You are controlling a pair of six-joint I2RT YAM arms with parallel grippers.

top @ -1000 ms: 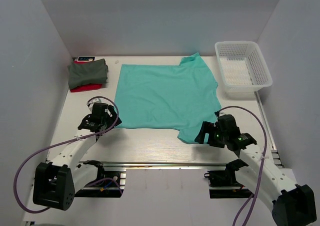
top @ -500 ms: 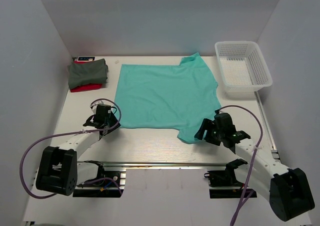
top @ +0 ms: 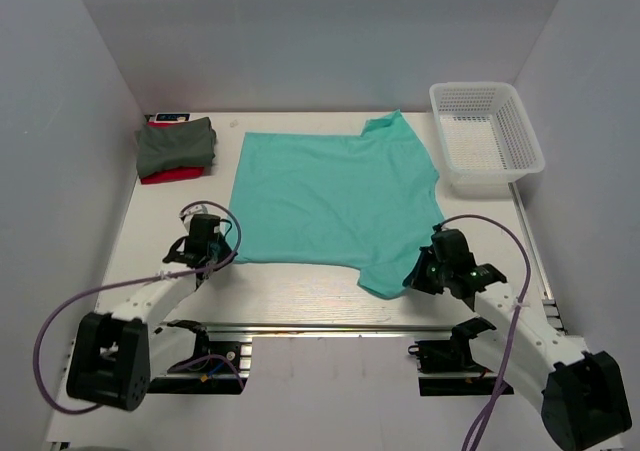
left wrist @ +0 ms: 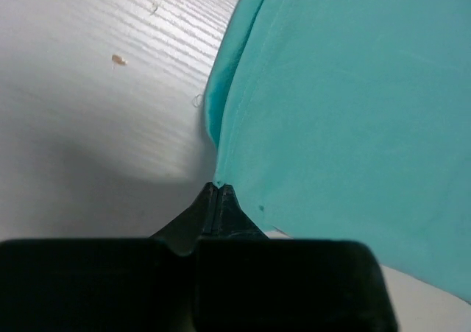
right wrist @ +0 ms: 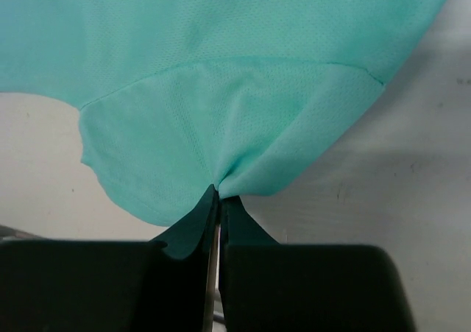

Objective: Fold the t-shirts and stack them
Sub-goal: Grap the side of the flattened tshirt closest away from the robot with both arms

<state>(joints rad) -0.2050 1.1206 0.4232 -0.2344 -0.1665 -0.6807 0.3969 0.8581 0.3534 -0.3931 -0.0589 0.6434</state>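
Note:
A teal t-shirt [top: 335, 196] lies spread flat on the white table. My left gripper [top: 222, 254] is shut on its near left corner; in the left wrist view the cloth [left wrist: 346, 104] runs into the pinched fingertips [left wrist: 218, 188]. My right gripper [top: 418, 273] is shut on the near right sleeve, and the right wrist view shows the sleeve [right wrist: 221, 133] gathered into the closed fingertips [right wrist: 219, 192]. A dark grey-green t-shirt [top: 176, 143] lies folded on a red t-shirt [top: 172, 175] at the far left.
A white mesh basket [top: 484, 134] stands at the far right corner. White walls close in the table on three sides. A metal rail [top: 330, 328] with both arm bases runs along the near edge.
Both grippers went from open to shut on the teal shirt's near edge, the left at the corner, the right at the sleeve. The shirt's near edge shifted slightly toward me.

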